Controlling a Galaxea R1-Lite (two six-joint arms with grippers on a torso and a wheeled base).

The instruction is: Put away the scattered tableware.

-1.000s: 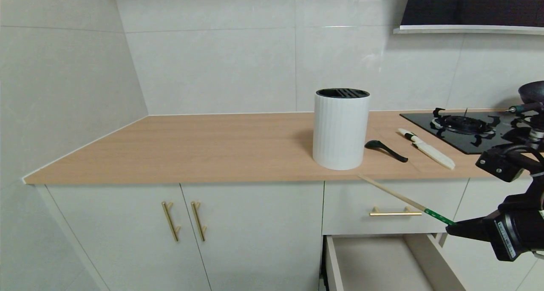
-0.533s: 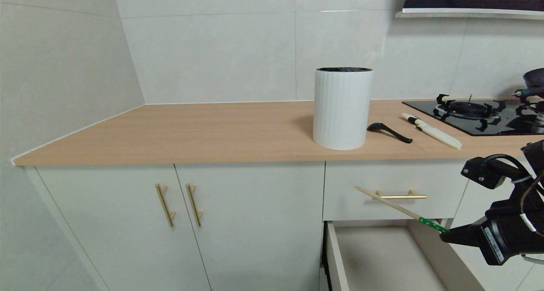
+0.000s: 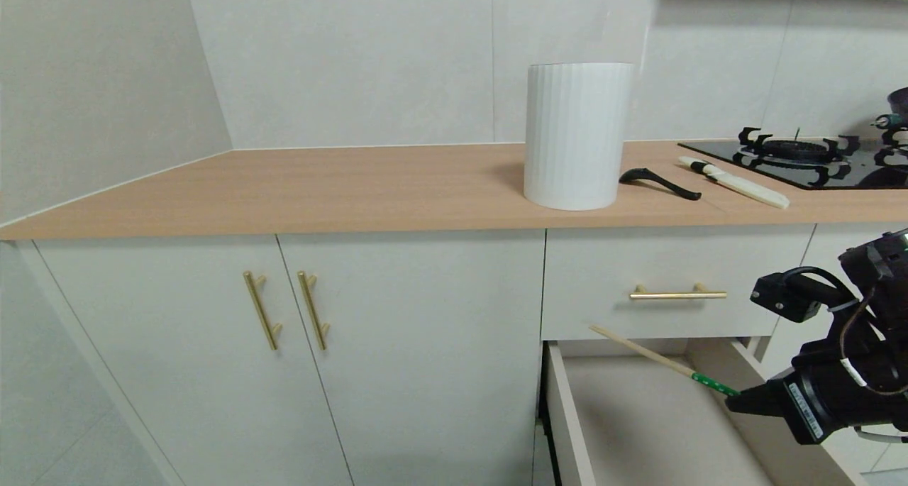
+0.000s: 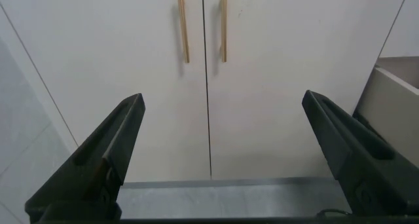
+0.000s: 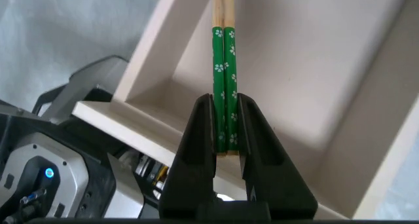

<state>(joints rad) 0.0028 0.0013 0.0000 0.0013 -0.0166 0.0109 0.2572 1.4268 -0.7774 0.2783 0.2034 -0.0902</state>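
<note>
My right gripper (image 3: 738, 399) is shut on the green, flower-printed ends of a pair of wooden chopsticks (image 3: 649, 357), (image 5: 222, 86). They slant up and leftward over the open lower drawer (image 3: 638, 429), whose pale inside (image 5: 308, 73) lies beneath them. On the wooden countertop (image 3: 355, 188) stand a white ribbed utensil holder (image 3: 576, 135), a black spoon (image 3: 660, 181) and a white-bladed knife (image 3: 738, 184) to its right. My left gripper (image 4: 222, 158) hangs open in front of the white cabinet doors (image 4: 209, 67), with nothing between its fingers (image 4: 105, 158).
A closed drawer with a gold handle (image 3: 677, 294) sits above the open one. Two cabinet doors with gold handles (image 3: 284, 308) fill the left. A black gas hob (image 3: 801, 156) lies at the counter's far right, tiled walls behind.
The head camera has dropped, so the whole picture shifted up. My right gripper has carried the chopsticks down a little, over the open drawer.
</note>
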